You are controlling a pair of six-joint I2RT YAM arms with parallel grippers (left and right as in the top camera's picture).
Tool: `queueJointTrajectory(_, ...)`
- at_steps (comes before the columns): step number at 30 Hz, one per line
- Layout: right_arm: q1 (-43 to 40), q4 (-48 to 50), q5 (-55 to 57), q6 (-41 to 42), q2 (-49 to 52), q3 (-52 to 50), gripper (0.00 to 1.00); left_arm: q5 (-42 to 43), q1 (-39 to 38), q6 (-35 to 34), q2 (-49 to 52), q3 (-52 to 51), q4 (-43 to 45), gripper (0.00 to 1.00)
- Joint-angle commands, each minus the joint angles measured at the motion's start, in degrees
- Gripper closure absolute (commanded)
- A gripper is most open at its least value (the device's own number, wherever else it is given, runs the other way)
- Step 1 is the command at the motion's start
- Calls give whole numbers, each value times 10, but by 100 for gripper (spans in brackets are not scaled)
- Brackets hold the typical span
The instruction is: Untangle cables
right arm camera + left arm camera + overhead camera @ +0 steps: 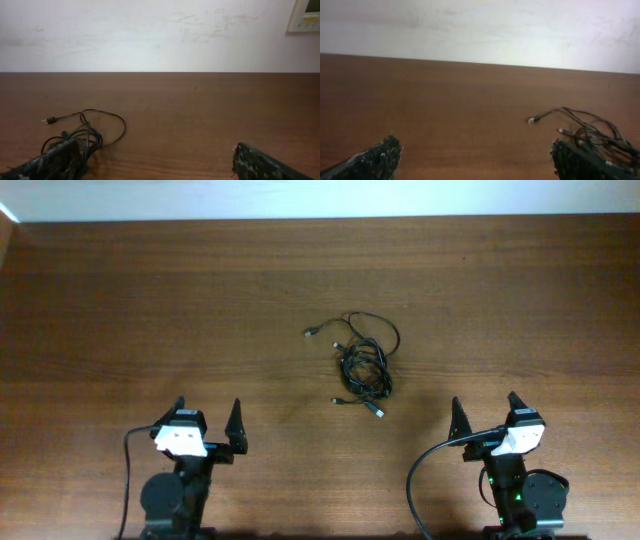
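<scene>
The cables [363, 364] lie as one tangled bundle of thin black cords with small grey plug ends, right of the middle of the wooden table. The bundle also shows at the right edge of the left wrist view [592, 132] and at the lower left of the right wrist view [82, 132], partly hidden behind a fingertip in each. My left gripper [208, 416] is open and empty near the front edge, left of the bundle. My right gripper [484, 412] is open and empty near the front edge, right of the bundle. Neither touches the cables.
The wooden table [150, 310] runs back to a white wall [150, 35]. Thicker black arm cables [425, 470] loop by the right arm's base, and one [128, 470] by the left arm's base. A small white panel [306, 15] hangs on the wall at the far right.
</scene>
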Motion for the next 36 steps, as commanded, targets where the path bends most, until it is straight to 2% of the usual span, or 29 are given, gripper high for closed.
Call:
queueJointTrajectory(1, 2, -2, 2, 2, -1, -4, 1, 39, -2, 20, 59, 98, -36, 1)
queueJointTrajectory(4, 2, -2, 2, 2, -1, -4, 1, 75, -2, 78, 145, 212, -112, 1)
queueJointTrajectory(8, 2, -2, 2, 2, -1, -4, 1, 75, -2, 80, 271, 347, -214, 1)
queueJointTrajectory(9, 2, -2, 3, 2, -1, -4, 1, 78, -2, 80, 330, 408, -257, 1)
queueJointTrajectory(14, 2, -2, -12, 3, -1, -4, 1, 148, -2, 110, 550, 620, -398, 1)
queueJointTrajectory(17, 2, 0, -22, 3, 0, -4, 1, 190, -2, 107, 623, 648, -418, 1)
queueJointTrajectory(21, 2, 2, -77, 3, 1, 29, 1, 192, -2, 107, 701, 648, -413, 1)
queueJointTrajectory(24, 2, -74, -91, 5, 46, 139, 1, 223, -2, 107, 755, 649, -393, 1)
queueJointTrajectory(26, 2, -140, -91, 5, 110, 226, 1, 214, -2, 107, 763, 664, -393, 6)
queueJointTrajectory(29, 2, -255, -102, 5, 249, 393, 1, 197, -2, 101, 763, 740, -416, 8)
queueJointTrajectory(30, 2, -315, -103, 5, 305, 469, 1, 179, -2, 83, 763, 790, -437, 8)
queueJointTrajectory(31, 2, -413, -103, 5, 392, 587, 1, 159, -7, 81, 765, 847, -467, 9)
queueJointTrajectory(35, 2, -632, -101, 0, 595, 845, 1, 63, -80, 81, 791, 951, -522, 9)
queueJointTrajectory(36, 2, -640, -115, 3, 633, 880, 1, 63, -101, 81, 804, 951, -521, 9)
